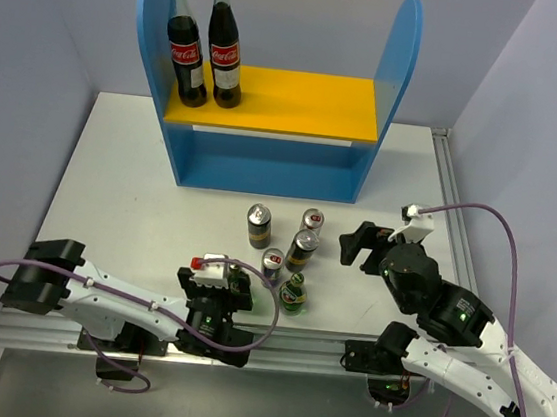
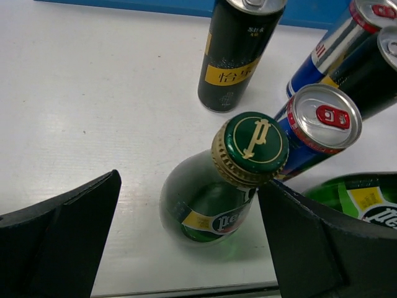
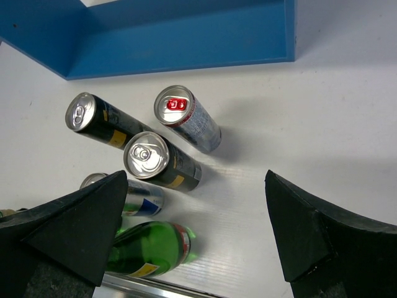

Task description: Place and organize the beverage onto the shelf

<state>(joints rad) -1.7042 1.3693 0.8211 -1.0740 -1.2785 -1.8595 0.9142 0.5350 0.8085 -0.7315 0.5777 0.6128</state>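
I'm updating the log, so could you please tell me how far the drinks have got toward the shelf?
Done: the shelf holds only two cola bottles. In hand: the left pincer is open around a green bottle, not gripping; the right pincer hovers open near the cans. Left: six drinks stand on the table.

Second green bottle [image 2: 366, 195] half behind left tool [image 2: 189, 183]
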